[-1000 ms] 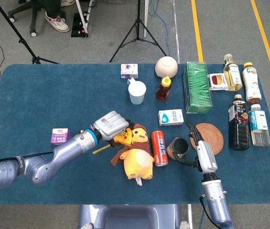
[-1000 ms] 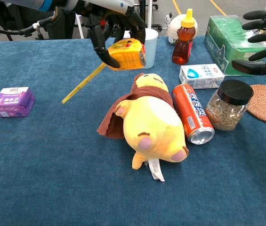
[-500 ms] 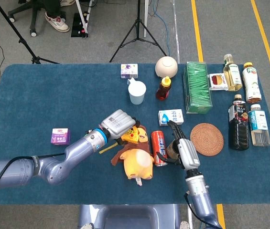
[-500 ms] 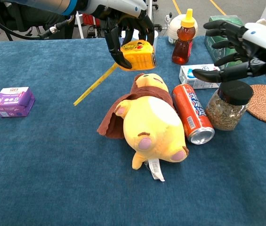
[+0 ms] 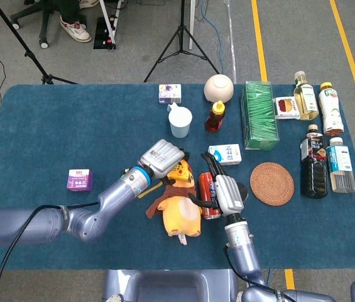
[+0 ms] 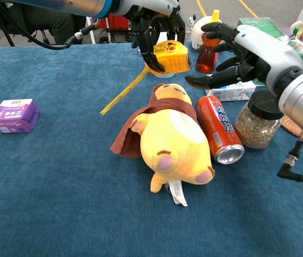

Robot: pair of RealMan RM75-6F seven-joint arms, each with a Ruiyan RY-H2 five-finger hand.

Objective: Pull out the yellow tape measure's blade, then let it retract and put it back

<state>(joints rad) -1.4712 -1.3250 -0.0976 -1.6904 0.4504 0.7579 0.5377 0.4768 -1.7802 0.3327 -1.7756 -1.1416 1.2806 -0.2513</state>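
Note:
My left hand [image 6: 154,21] grips the yellow tape measure [image 6: 172,56] from above and holds it in the air over the plush toy's head. A length of yellow blade [image 6: 124,92] sticks out of the case, slanting down to the left. My right hand [image 6: 242,53] is open, fingers spread, just right of the case and not touching it. In the head view the left hand [image 5: 161,157] covers part of the tape measure [image 5: 179,171], and the right hand [image 5: 221,190] hovers over the red can.
A yellow plush toy [image 6: 172,139] lies under both hands, with a red can [image 6: 218,134] and a dark-lidded jar [image 6: 258,120] to its right. A honey bottle [image 6: 211,40], a milk carton [image 5: 225,154] and a white cup [image 5: 180,121] stand behind. A purple box [image 6: 14,115] sits far left.
My left hand has carried the tape measure to the right, blade still out. My right hand has swung left from above the coaster and jar to beside the case.

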